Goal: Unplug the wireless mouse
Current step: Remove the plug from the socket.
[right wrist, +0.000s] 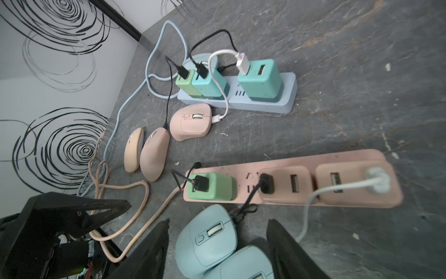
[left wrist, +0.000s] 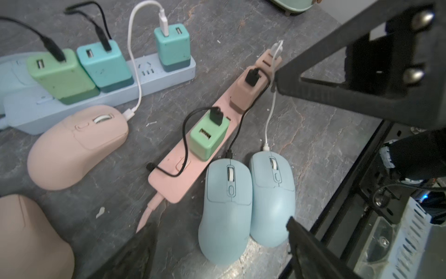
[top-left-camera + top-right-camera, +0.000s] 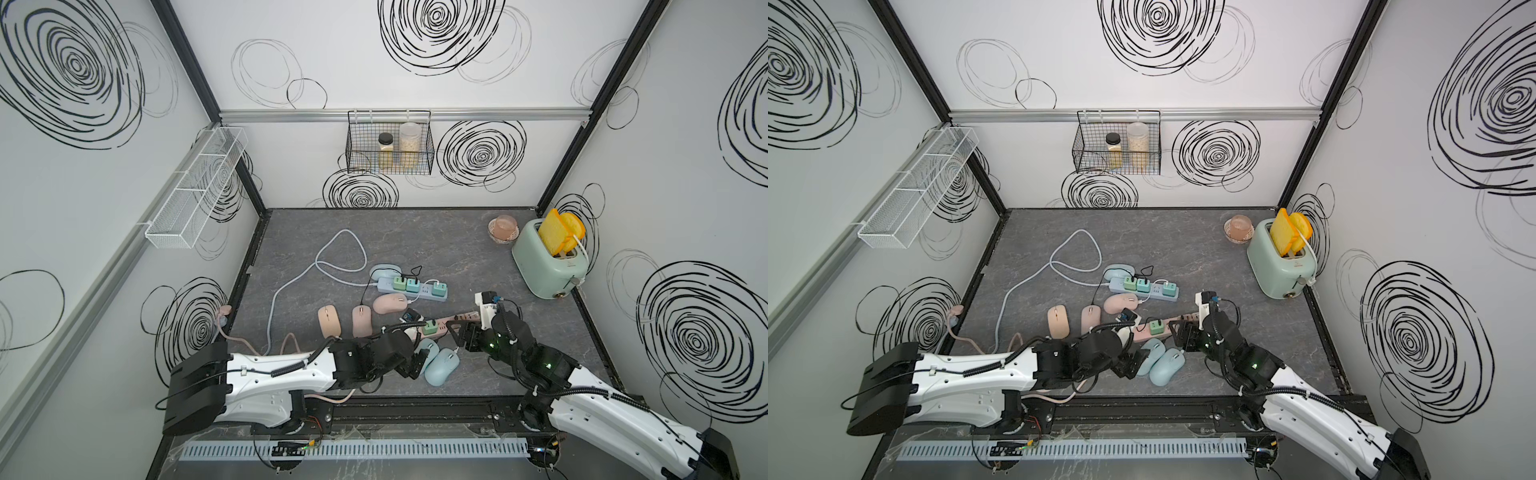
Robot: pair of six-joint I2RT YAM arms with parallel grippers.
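Near front edge, beside pink strip (image 2: 173,178): two blue mice (image 2: 226,207) side by side, touching, each cabled at the nose, one by black plug (image 2: 228,153), one by white plug (image 2: 266,146). Over them hover left gripper (image 2: 222,223) and right gripper (image 1: 218,222), both spread, empty. Mice likely light and slick, so they'll slide. Pin the shell sides; pinch the rigid plug body, not the limp cord.

Even bright light; soft shadows; wrist-view edges blurred, perhaps distorted.

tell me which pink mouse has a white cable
The pink mouse beside the blue strip; a white cable joins it to a teal charger. The middle one has a black cable, the flat one none seen.
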